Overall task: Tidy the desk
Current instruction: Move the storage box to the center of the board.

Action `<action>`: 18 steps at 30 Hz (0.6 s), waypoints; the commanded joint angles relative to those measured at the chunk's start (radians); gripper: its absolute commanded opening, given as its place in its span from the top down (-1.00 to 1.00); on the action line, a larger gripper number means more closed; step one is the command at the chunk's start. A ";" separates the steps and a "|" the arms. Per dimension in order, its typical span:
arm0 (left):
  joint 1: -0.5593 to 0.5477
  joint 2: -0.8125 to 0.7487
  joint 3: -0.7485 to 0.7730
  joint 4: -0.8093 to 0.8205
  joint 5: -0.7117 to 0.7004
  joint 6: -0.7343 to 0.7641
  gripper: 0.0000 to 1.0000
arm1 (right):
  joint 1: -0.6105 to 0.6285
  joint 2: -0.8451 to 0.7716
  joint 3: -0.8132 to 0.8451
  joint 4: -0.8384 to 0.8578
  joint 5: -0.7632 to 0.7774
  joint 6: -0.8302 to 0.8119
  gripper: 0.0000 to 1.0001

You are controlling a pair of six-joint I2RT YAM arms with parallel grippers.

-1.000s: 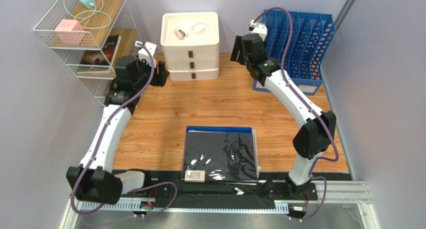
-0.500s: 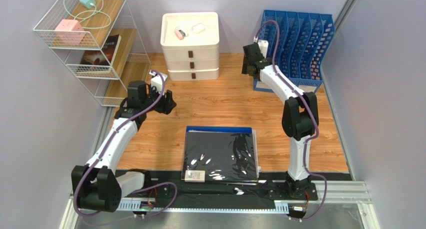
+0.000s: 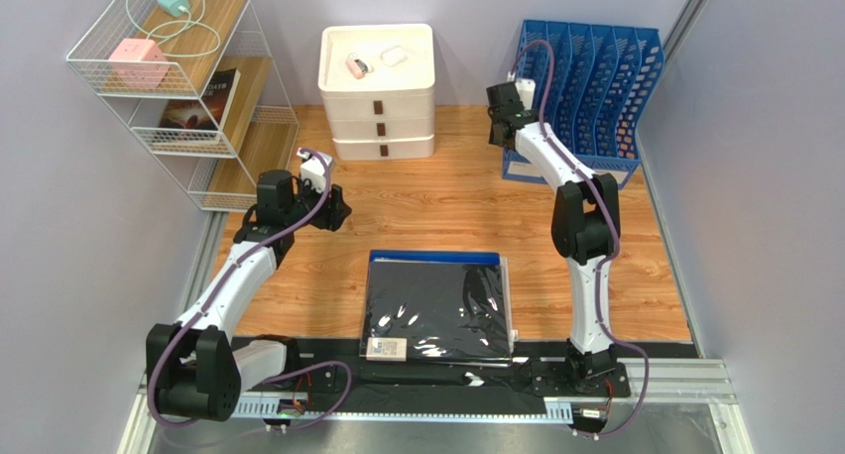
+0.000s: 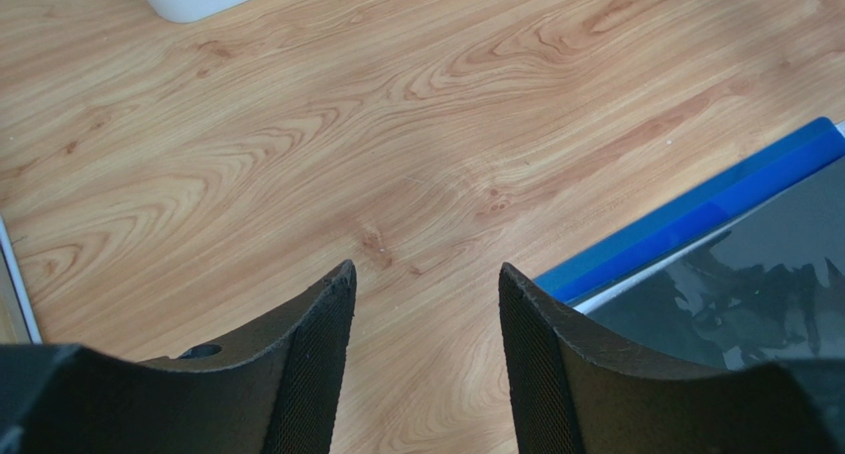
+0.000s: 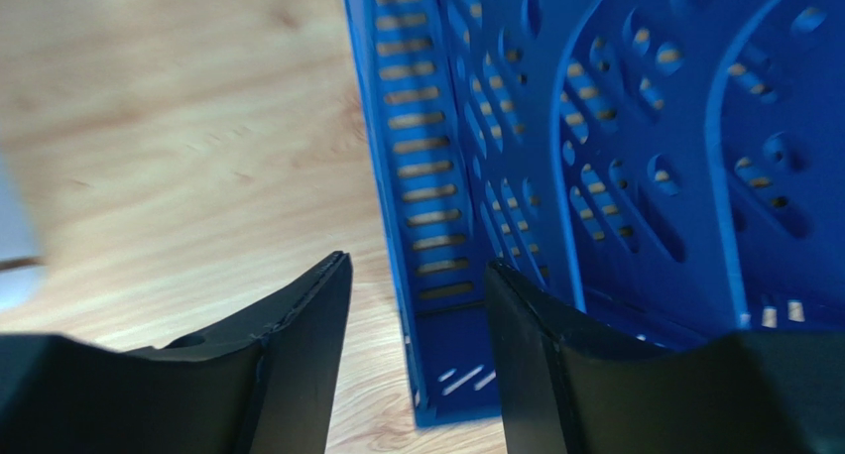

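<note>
The desk (image 3: 436, 201) is a large light orange-brown wooden top. A glossy black folder (image 3: 436, 310) lies on a blue folder near the front edge, and its corner shows in the left wrist view (image 4: 734, 266). My left gripper (image 3: 332, 211) is open and empty, low over bare wood left of the folders (image 4: 424, 276). My right gripper (image 3: 499, 127) is open and empty at the front left corner of the blue file rack (image 3: 585, 87). In the right wrist view (image 5: 417, 266) the rack's left wall (image 5: 417, 157) stands between the fingers.
A white three-drawer unit (image 3: 377, 97) stands at the back centre with small items in its top tray. A white wire shelf (image 3: 183, 77) at the back left holds a pink box, a cable and a book. A white label (image 3: 385, 348) sits at the black folder's front left corner.
My left gripper came down and forward from the drawer unit's left side to the wood near the folders. My right arm folded up; its gripper dropped to the rack's front left corner.
</note>
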 commanded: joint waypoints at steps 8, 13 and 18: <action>0.000 -0.013 -0.022 0.119 -0.029 -0.029 -0.22 | 0.015 -0.031 -0.103 -0.039 -0.052 0.062 0.93; -0.001 -0.022 -0.024 0.119 -0.029 -0.035 -0.21 | 0.126 -0.163 -0.278 0.026 -0.018 0.119 1.00; 0.000 -0.056 -0.039 0.119 -0.033 -0.034 -0.21 | 0.265 -0.283 -0.473 0.108 0.002 0.191 1.00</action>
